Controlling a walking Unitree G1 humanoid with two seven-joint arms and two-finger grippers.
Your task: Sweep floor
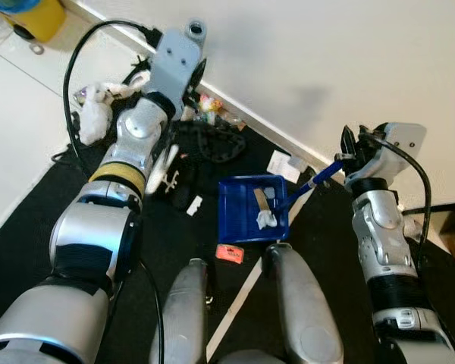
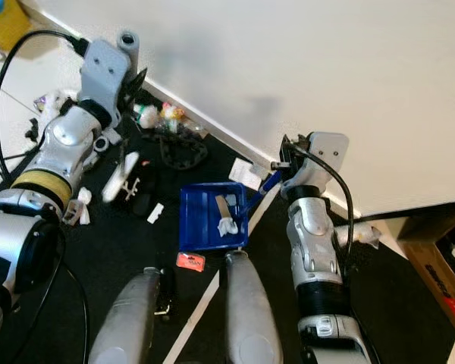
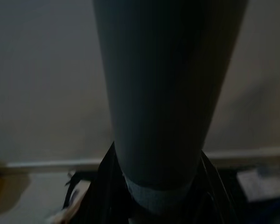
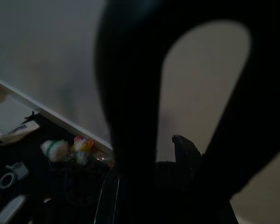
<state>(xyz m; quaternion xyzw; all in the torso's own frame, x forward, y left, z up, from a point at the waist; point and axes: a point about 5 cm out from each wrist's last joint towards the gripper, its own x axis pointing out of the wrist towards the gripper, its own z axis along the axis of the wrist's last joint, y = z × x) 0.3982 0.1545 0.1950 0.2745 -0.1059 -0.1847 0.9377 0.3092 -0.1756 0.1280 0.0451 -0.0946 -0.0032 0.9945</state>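
The right gripper (image 1: 347, 154) grips a blue dustpan (image 1: 252, 209) by its handle, scraps inside. The left gripper (image 2: 129, 82) clasps a broom handle (image 3: 163, 93) — mid-sweep, probably. Next, litter (image 2: 155, 114) by the wall needs brushing panward.

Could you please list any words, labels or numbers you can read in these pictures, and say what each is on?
None can be read.
Cardboard box: red print, too blurred.
Orange packet on the black mat: marks too small.
White papers by the wall: print too small.
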